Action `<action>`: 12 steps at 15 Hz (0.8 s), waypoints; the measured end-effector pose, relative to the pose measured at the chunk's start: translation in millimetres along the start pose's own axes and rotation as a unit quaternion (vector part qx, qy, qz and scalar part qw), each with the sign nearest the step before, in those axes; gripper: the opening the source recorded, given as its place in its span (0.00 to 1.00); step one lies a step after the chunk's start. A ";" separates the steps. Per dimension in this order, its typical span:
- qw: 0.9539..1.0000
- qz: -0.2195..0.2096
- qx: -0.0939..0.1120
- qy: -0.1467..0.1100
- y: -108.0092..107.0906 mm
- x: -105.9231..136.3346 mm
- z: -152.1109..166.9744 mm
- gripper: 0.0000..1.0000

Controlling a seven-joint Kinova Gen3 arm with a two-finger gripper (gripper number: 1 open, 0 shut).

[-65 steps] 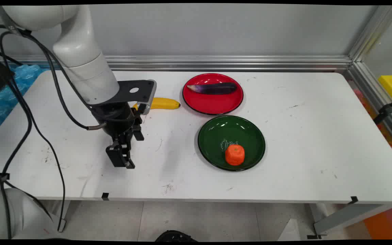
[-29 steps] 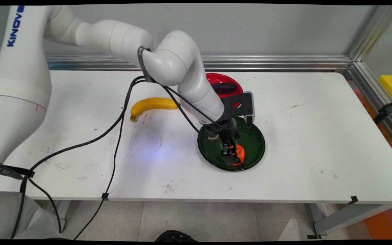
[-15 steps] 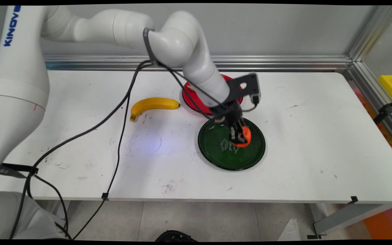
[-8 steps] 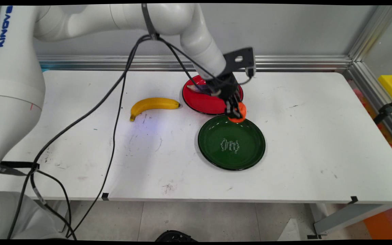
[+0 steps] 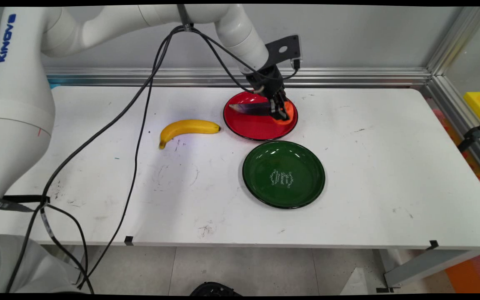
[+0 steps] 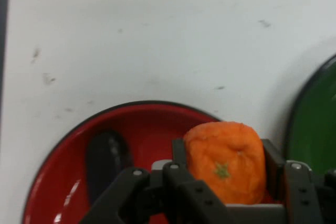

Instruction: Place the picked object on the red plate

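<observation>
My gripper (image 5: 282,112) is shut on an orange toy fruit (image 5: 288,113), holding it over the right part of the red plate (image 5: 256,127). In the hand view the orange fruit (image 6: 226,162) sits squeezed between the two black fingers (image 6: 179,156), with the red plate (image 6: 152,124) below it. A dark purple eggplant (image 5: 250,109) lies on the red plate just left of the gripper; the eggplant (image 6: 107,158) shows dark in the hand view. The green plate (image 5: 283,174) in front of the red one has nothing on it.
A yellow banana (image 5: 186,128) lies on the white table (image 5: 390,166) left of the red plate. Black cables (image 5: 140,125) hang from the arm across the table's left half. An aluminium rail (image 5: 348,77) runs along the back edge.
The gripper closed on the orange fruit in the green plate, lifted it, and carried it back over the red plate. The green plate now holds nothing.
</observation>
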 end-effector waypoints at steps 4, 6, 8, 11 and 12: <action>1.000 -0.013 0.006 -0.006 -19.6 -16.4 12.0 0.00; 1.000 -0.018 0.004 -0.010 -24.0 -25.5 17.8 0.00; 1.000 -0.023 0.002 -0.015 -26.0 -33.6 21.7 0.00; 0.999 -0.030 -0.005 -0.023 -25.1 -46.8 27.4 0.00; 0.999 -0.032 -0.007 -0.024 -24.4 -50.4 29.5 0.00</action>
